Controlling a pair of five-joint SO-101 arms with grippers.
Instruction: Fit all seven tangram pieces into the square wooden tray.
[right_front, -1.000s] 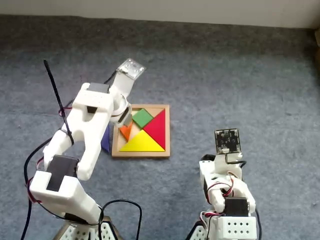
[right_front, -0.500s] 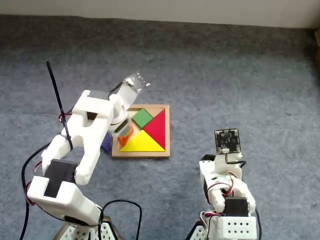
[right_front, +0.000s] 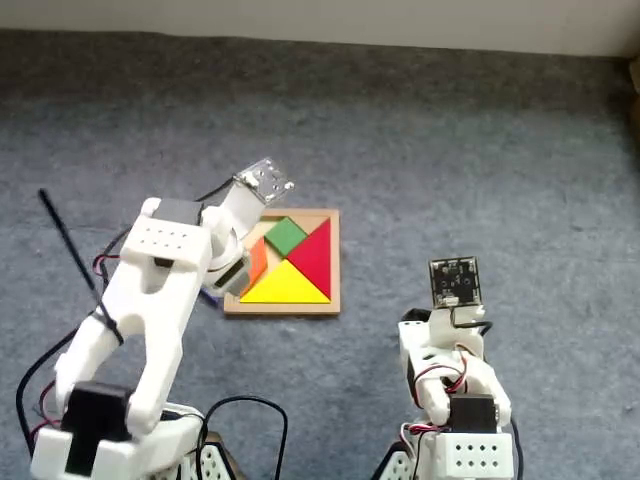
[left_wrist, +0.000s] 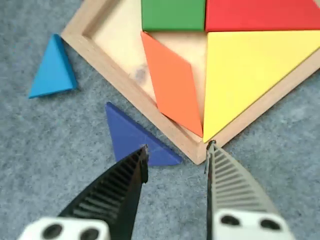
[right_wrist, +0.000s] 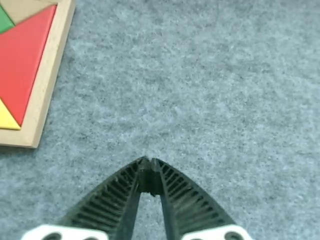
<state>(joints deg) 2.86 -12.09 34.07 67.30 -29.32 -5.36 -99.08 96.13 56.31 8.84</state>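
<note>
The square wooden tray (right_front: 332, 262) (left_wrist: 120, 86) (right_wrist: 44, 90) holds a green square (right_front: 285, 236) (left_wrist: 173, 14), a red triangle (right_front: 316, 254) (left_wrist: 260, 14) (right_wrist: 20, 65), a yellow triangle (right_front: 284, 285) (left_wrist: 250, 75) and an orange parallelogram (right_front: 258, 262) (left_wrist: 174, 85). A dark blue triangle (left_wrist: 132, 137) and a light blue triangle (left_wrist: 52, 70) lie on the carpet outside the tray. My left gripper (left_wrist: 176, 152) hangs open over the tray's corner and the dark blue triangle, holding nothing. My right gripper (right_wrist: 150, 167) is shut and empty over bare carpet, folded back near its base (right_front: 455, 285).
Grey carpet covers the whole work area. The left arm (right_front: 160, 300) hides the carpet left of the tray in the high view. A pale wall strip (right_front: 320, 20) runs along the far edge.
The left arm has drawn back toward its base and risen slightly. The orange parallelogram now lies in the tray. The right arm has not moved.
</note>
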